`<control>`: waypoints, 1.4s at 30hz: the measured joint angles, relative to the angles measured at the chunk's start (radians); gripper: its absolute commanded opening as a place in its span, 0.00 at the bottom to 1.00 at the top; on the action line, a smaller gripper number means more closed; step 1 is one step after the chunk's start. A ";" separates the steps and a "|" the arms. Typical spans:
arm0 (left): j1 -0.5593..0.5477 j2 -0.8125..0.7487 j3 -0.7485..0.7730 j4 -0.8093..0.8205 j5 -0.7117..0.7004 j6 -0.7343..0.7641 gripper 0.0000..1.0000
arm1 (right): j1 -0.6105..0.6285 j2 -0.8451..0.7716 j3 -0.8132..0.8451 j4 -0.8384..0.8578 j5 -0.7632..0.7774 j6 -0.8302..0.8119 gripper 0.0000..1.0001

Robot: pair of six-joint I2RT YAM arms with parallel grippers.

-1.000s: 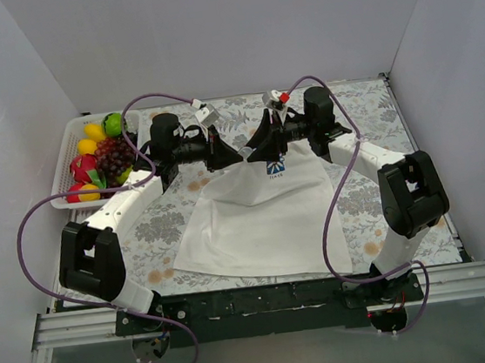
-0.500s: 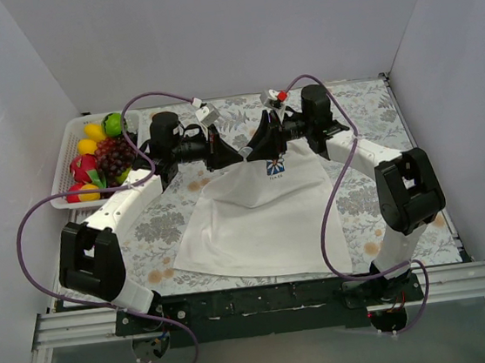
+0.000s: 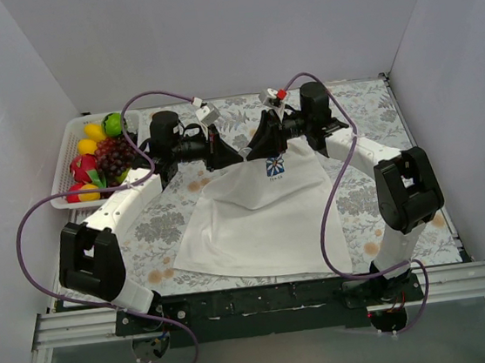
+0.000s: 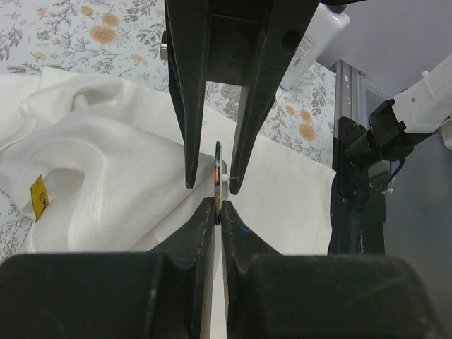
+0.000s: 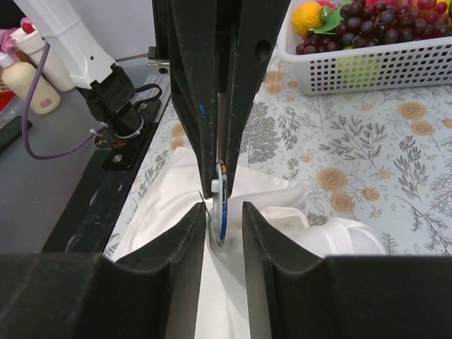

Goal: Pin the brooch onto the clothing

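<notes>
White T-shirt (image 3: 265, 223) lies mid-desk on a flowered cloth (image 3: 169, 229), its far end drawn up to a peak. Brooch (image 4: 217, 176) sits edge-on at that peak, pinched by the left gripper (image 4: 217, 208), fingers together on its rim. Right gripper (image 5: 224, 215) faces it, fingers apart either side of the disc. Fruit basket (image 5: 367, 67) at the far-left corner.

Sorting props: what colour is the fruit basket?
White; the basket shows best in the right wrist view.
</notes>
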 measured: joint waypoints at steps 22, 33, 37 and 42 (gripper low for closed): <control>-0.001 0.000 0.021 -0.026 0.013 0.008 0.00 | -0.008 0.039 0.018 0.100 -0.090 0.131 0.28; -0.003 0.000 0.022 -0.029 0.014 0.011 0.00 | -0.008 0.040 0.019 0.108 -0.097 0.166 0.19; -0.003 0.000 0.033 -0.042 0.015 0.011 0.00 | -0.008 0.048 0.019 0.172 -0.107 0.220 0.16; -0.004 0.001 0.052 -0.045 0.022 0.013 0.00 | -0.008 0.098 0.017 0.495 -0.140 0.494 0.09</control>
